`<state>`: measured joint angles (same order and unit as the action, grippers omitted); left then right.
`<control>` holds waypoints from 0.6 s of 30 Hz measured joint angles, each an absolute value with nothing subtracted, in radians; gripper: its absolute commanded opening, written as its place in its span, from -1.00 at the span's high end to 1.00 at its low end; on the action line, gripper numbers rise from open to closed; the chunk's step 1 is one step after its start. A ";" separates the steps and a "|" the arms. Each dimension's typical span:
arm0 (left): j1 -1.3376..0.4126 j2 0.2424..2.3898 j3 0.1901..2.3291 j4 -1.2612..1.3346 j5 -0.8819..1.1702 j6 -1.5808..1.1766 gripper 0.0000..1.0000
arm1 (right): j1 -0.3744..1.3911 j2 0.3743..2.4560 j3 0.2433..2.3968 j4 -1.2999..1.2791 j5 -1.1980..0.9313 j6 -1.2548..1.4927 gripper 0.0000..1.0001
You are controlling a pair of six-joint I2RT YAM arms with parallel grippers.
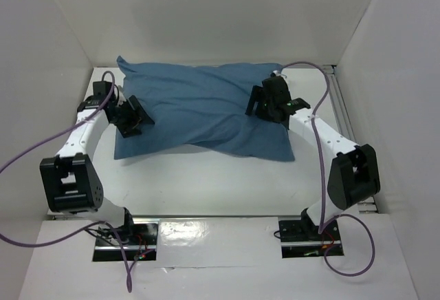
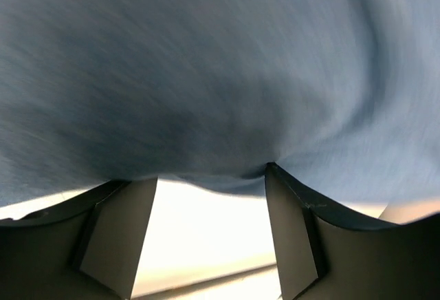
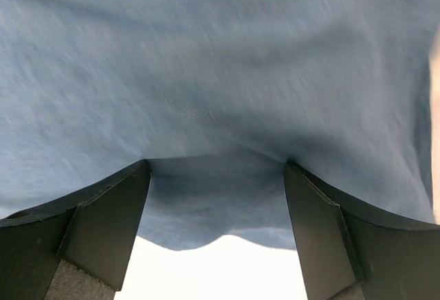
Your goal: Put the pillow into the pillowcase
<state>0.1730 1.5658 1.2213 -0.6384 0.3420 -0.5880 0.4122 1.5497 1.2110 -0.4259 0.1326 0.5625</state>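
Centrally, item one: the pillowcase (image 1: pixel 199 114), medium blue, wrinkled, lying on the white table (image 1: pixel 206 183); plump through the middle, one corner peaked at its far-left end

Item two: the pillow, hidden from every view; whether it fills the pillowcase cannot be told

Item three: the left gripper (image 1: pixel 137 118), at the left edge of the pillowcase, raised above the cloth; its fingers (image 2: pixel 117 231) spread wide, tips clear of the blue fabric, nothing pinched between them

Item four: the right gripper (image 1: pixel 256 104), over the right part of the pillowcase, near its far-right corner; its fingers (image 3: pixel 103 231) likewise spread wide, the blue cloth lying below the empty gap, not clamped

Item five: a purple cable (image 1: pixel 320 128), looping beside the pillowcase's right end
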 measured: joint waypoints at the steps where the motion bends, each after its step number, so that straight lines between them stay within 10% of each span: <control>1: 0.158 1.531 1.198 -0.643 0.339 -0.588 -0.54 | 0.394 1.547 1.211 -0.427 0.135 0.549 -0.72; 18: 0.147 1.208 1.561 -0.752 0.277 -0.527 -0.84 | 0.452 1.263 1.443 -0.727 0.470 0.500 -1.00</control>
<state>0.1467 1.2083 1.5608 -0.7521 0.2771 -0.5274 0.4519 1.2629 1.4429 -0.7269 0.4702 0.4999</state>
